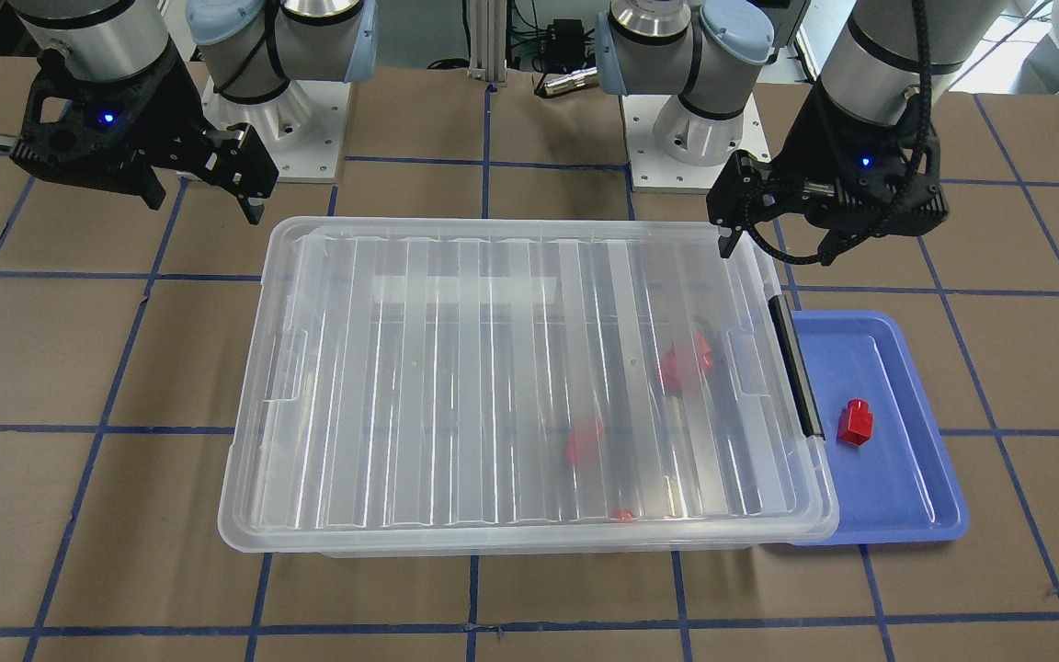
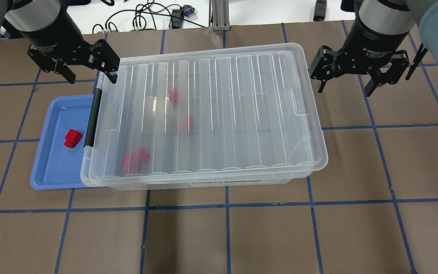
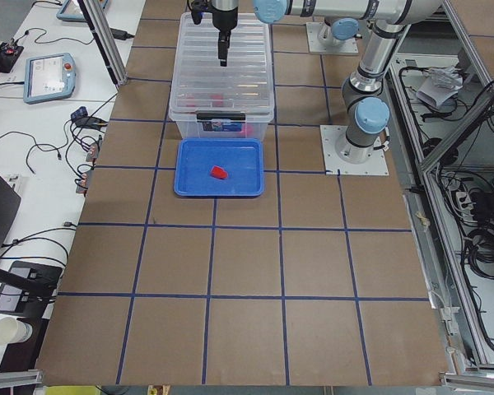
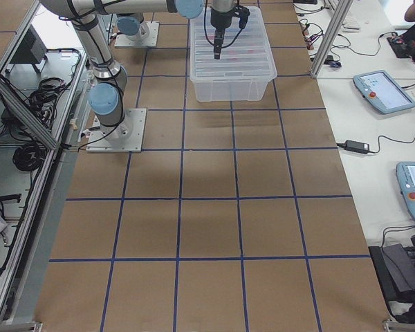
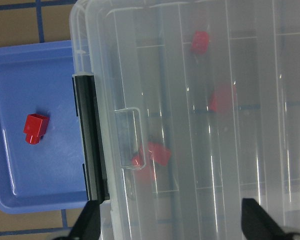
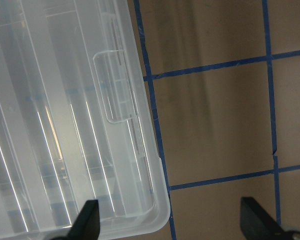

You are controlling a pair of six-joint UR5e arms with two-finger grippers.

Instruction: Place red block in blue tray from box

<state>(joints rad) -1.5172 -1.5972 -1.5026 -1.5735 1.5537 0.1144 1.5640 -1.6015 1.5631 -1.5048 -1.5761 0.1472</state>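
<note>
One red block (image 2: 72,137) lies in the blue tray (image 2: 51,171), which sits against the latch end of the box (image 2: 242,114). The ribbed clear lid covers the box, and several more red blocks (image 2: 135,160) show blurred through it. My left gripper (image 2: 91,76) hangs open and empty above the box's latch-end corner, over the black latch (image 5: 90,150). The left wrist view looks down on the red block (image 5: 36,128) and the tray (image 5: 20,175). My right gripper (image 2: 344,87) is open and empty, above the table just past the box's other short end.
Brown table (image 2: 356,171) with a blue tape grid stretches around the box. Both arm bases (image 1: 272,119) stand behind the box. Cables and tablets (image 3: 49,76) lie on side benches beyond the table ends.
</note>
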